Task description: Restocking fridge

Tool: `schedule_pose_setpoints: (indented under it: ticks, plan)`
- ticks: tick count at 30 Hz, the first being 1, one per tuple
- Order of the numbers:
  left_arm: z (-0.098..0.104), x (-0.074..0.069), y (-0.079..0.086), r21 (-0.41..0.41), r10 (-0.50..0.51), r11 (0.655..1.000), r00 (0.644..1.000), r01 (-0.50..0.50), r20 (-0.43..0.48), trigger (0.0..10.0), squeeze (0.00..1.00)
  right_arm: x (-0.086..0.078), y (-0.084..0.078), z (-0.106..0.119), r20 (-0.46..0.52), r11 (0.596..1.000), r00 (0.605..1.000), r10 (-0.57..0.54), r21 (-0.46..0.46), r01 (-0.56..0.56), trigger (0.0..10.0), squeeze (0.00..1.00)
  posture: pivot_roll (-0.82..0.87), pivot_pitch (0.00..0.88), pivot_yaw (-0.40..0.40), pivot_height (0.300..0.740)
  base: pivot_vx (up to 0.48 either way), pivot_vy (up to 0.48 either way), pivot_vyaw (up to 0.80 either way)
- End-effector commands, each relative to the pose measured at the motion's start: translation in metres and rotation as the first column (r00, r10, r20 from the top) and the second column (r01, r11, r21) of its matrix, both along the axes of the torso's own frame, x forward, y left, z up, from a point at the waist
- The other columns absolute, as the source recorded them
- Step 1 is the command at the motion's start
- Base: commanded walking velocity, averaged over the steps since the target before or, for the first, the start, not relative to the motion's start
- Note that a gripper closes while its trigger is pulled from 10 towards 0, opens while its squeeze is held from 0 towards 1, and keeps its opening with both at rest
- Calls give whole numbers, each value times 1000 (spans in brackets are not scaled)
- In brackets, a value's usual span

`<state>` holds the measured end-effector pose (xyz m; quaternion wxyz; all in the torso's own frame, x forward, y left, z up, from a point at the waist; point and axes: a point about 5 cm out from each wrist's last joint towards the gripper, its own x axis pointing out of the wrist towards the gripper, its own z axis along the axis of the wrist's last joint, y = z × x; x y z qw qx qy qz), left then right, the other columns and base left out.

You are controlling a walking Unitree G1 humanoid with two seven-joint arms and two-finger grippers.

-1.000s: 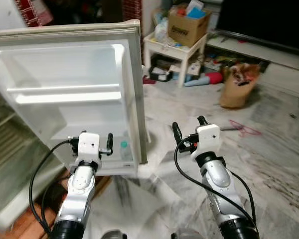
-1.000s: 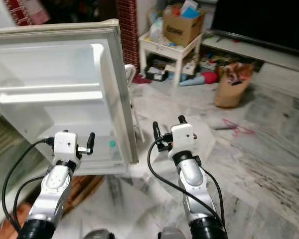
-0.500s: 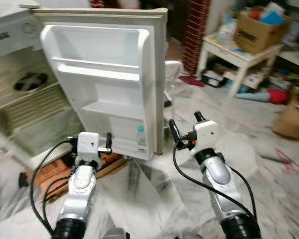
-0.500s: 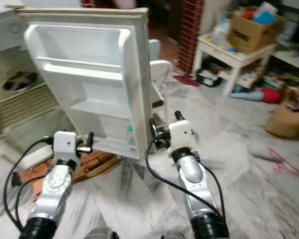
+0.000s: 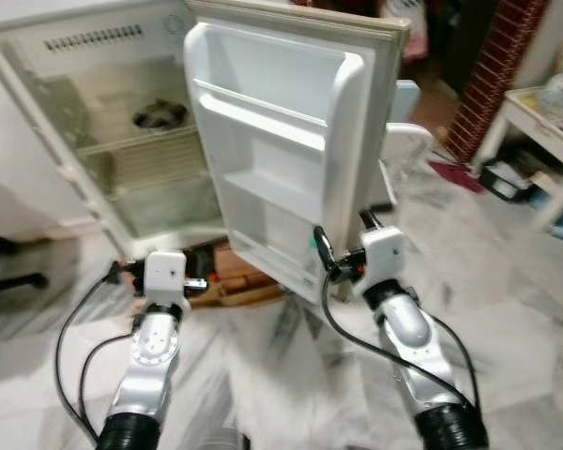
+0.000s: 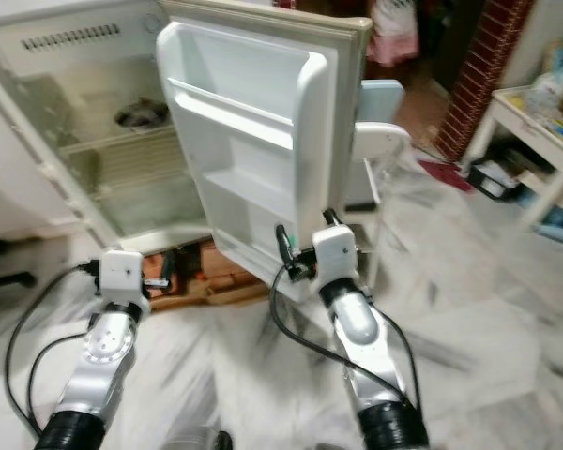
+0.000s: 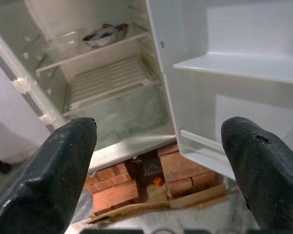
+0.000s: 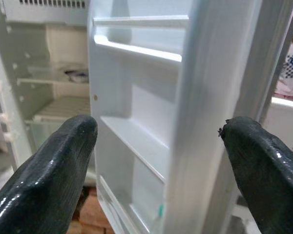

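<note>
Marble floor (image 5: 263, 375). Left hand (image 5: 180, 282): fingers spread, holding nothing. Right hand (image 6: 305, 249): fingers spread, empty, just before the open fridge door (image 5: 281, 159). Beyond both hands: fridge (image 5: 113, 141) interior, wire shelf (image 7: 112, 78), dark item (image 5: 159, 114) above.

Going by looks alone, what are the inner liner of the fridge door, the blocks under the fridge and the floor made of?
The fridge door liner looks like glossy white moulded plastic: its shelves and rounded edges form one smooth piece. The blocks under the fridge appear to be red clay bricks, rough and matte, with dark gaps between them. The floor looks like polished marble or marble-look tile, grey-veined white; motion blur leaves that open.
</note>
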<state>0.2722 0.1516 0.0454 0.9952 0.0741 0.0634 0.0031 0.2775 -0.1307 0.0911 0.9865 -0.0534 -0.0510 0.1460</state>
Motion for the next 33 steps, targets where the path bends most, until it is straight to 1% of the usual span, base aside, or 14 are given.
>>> schedule_pose_setpoints:
  ticks: [1,3,17,22,24,25,27,30,33]
  plan:
    - [-2,0,9,23,25,999,1000,-25,-13,10000,0,3,7,4,17,1000,1000,19,10,-19,10000,0,-75,0,57,740,0,0,769]
    - [-2,0,9,24,25,999,1000,-24,-13,10000,0,3,7,5,19,1000,1000,20,11,-20,10000,0,-76,0,57,740,0,0,766]
    - [-2,2,9,29,23,999,1000,-23,-18,10000,0,7,6,7,28,1000,1000,1,24,-2,10000,0,-73,0,59,740,0,-270,0]
    - [-2,2,9,27,29,999,999,-29,-17,10000,0,8,7,7,34,1000,999,14,18,-14,10000,0,-72,0,60,740,96,-283,0]
    - [-2,2,9,28,32,999,999,-31,-17,10000,0,7,9,8,44,999,999,28,14,-29,10000,0,-72,0,60,740,0,0,0]
    - [-2,2,9,29,33,999,999,-32,-17,10000,0,7,10,8,51,999,998,37,-4,-37,10000,0,-71,0,60,740,0,0,788]
    - [-2,3,10,30,34,999,999,-33,-17,10000,0,6,10,8,54,999,998,37,-9,-37,10000,0,-71,0,59,740,0,0,788]
    - [-2,3,10,28,35,999,999,-35,-16,10000,0,6,11,8,52,999,998,36,1,-36,10000,0,-72,0,59,740,0,-240,792]
    - [-2,3,9,13,35,999,999,-35,-11,10000,0,6,10,8,49,999,998,35,2,-35,10000,0,-72,0,59,740,0,0,783]
